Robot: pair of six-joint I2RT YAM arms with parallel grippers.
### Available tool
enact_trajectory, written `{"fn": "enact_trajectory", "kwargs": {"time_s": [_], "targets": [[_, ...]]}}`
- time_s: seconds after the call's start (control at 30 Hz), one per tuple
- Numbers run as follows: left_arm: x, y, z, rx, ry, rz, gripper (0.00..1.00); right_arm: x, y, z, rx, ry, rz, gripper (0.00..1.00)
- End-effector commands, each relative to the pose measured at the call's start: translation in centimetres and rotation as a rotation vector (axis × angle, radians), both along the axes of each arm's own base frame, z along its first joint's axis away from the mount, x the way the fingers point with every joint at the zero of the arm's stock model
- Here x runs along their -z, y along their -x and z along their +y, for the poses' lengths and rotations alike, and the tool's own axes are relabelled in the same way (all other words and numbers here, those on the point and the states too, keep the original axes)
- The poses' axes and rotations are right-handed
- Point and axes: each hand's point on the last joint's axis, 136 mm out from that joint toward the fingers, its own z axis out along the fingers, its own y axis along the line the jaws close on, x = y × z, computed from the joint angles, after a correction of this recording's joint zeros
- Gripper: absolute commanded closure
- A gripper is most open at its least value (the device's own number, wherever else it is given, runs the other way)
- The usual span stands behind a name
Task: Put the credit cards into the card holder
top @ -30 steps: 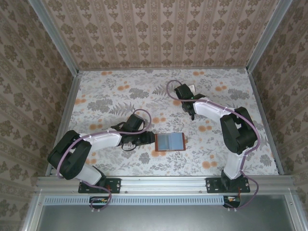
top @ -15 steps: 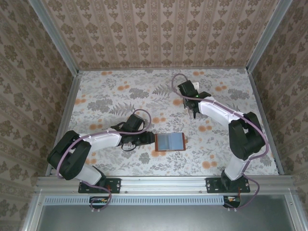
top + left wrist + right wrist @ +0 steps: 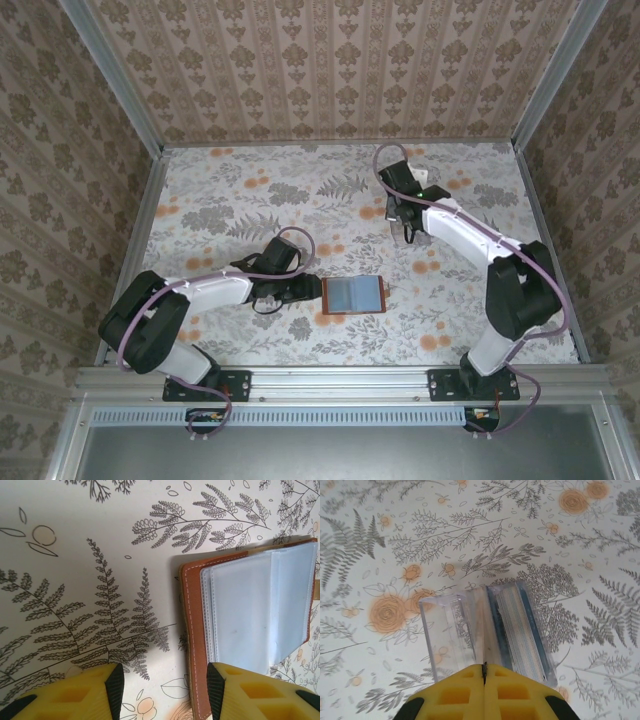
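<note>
Your left hand (image 3: pixel 165 690) sits low at the holder's (image 3: pixel 250 615) near-left edge, half open. One finger is over the leather border and the other over bare counter (image 3: pixel 75 540). It grips nothing; I judge it is there to pin or steady the holder, though I cannot tell whether it touches. The holder lies spread flat with its clear sleeves facing up, which leaves the pockets ready to load.

Your right hand (image 3: pixel 484 670) is pressed nearly closed with something thin between its fingers, most likely a card. It hangs over the clear tray (image 3: pixel 445 630) at the far right of the counter, its tips lined up with the divider. The cards (image 3: pixel 520 630) are packed on edge in the right compartment, well apart from the holder. One is most likely being lifted out already, pinched in that hand.
</note>
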Motion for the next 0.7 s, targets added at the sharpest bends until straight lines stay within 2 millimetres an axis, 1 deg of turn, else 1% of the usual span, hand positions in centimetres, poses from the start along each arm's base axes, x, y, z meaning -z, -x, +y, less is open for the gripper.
{"fn": "enact_trajectory", "kwargs": {"time_s": [0.0, 0.07, 0.1, 0.2, 0.23, 0.3, 0.33, 0.43, 0.5, 0.57, 0.67], "targets": [[-0.6, -0.3, -1.1, 0.036, 0.033, -0.019, 0.50, -3.5, 1.5, -0.1, 0.088, -0.131, -0.040, 1.00], [-0.4, -0.5, -1.3, 0.043, 0.034, -0.002, 0.51, -3.5, 2.2, -0.3, 0.119, -0.161, -0.038, 1.00], [-0.4, -0.6, -1.5, 0.047, 0.037, 0.005, 0.51, -3.5, 2.2, -0.3, 0.119, -0.166, -0.044, 1.00], [-0.3, -0.7, -2.2, 0.061, 0.055, 0.013, 0.51, -3.1, 1.5, -0.5, 0.104, -0.152, -0.068, 1.00], [-0.3, -0.8, -2.4, 0.071, 0.056, 0.015, 0.51, -2.8, 1.0, -0.2, 0.074, -0.153, -0.074, 1.00], [-0.1, -0.9, -2.4, 0.075, 0.043, 0.031, 0.51, -2.0, 0.6, 0.0, 0.042, -0.163, -0.052, 1.00], [-0.1, -0.9, -2.4, 0.073, 0.043, 0.031, 0.52, -2.2, 0.0, 0.2, 0.033, -0.168, -0.068, 1.00], [-0.1, -1.0, -2.7, 0.062, 0.074, 0.027, 0.52, -2.0, -0.6, -0.3, 0.034, -0.120, -0.067, 1.00], [0.0, -0.9, -2.6, 0.059, 0.072, 0.030, 0.52, -2.1, -1.0, -0.3, 0.001, -0.095, -0.060, 1.00], [0.0, -0.7, -2.4, 0.057, 0.071, 0.035, 0.52, -2.2, -1.3, 0.0, -0.043, -0.068, -0.046, 1.00], [0.1, -0.5, -2.0, 0.057, 0.070, 0.027, 0.52, -1.8, -1.2, -0.2, -0.068, -0.024, -0.007, 1.00]]}}
